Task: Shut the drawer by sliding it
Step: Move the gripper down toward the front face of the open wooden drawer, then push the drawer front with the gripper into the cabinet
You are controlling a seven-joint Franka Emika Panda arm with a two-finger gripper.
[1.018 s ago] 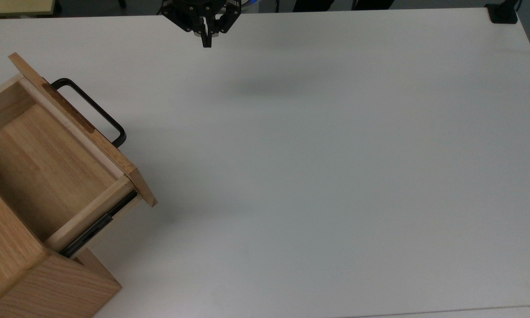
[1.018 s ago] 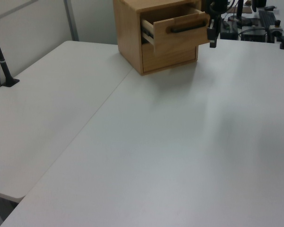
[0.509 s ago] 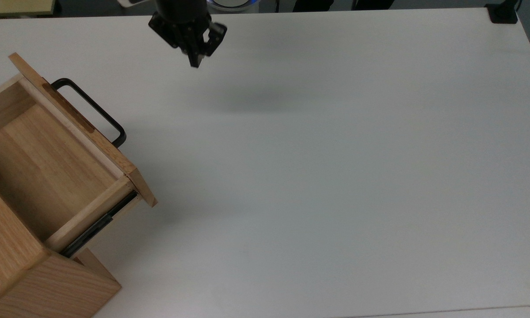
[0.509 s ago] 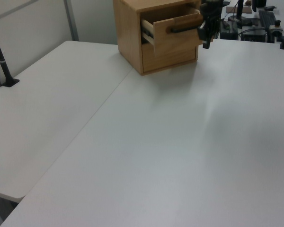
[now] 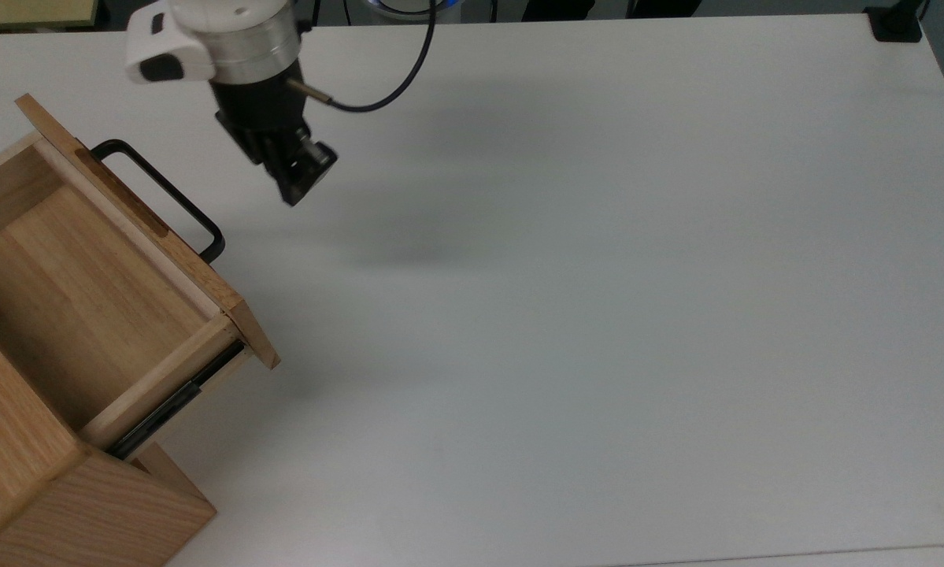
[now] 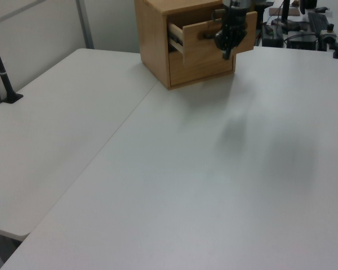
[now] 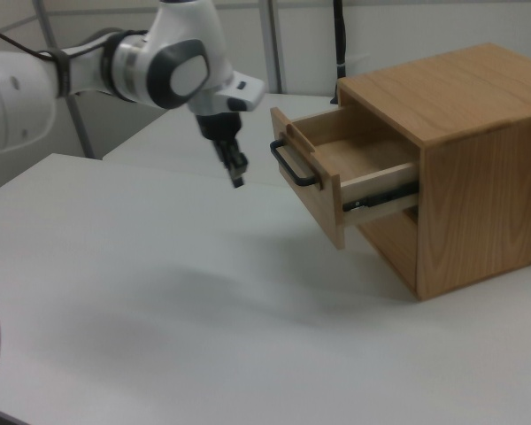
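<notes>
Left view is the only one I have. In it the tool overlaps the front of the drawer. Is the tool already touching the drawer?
Observer: No. In the top view the tool is apart from the handle, with bare table between them.
Operator: Is the tool high or low compared with the handle?
Observer: In the right view the tool hangs above the table, about level with the handle and on the right view's left of it.
Operator: Is something inside the drawer that could block it?
Observer: The top view looks into the drawer. Only its bare wooden bottom shows.
</notes>
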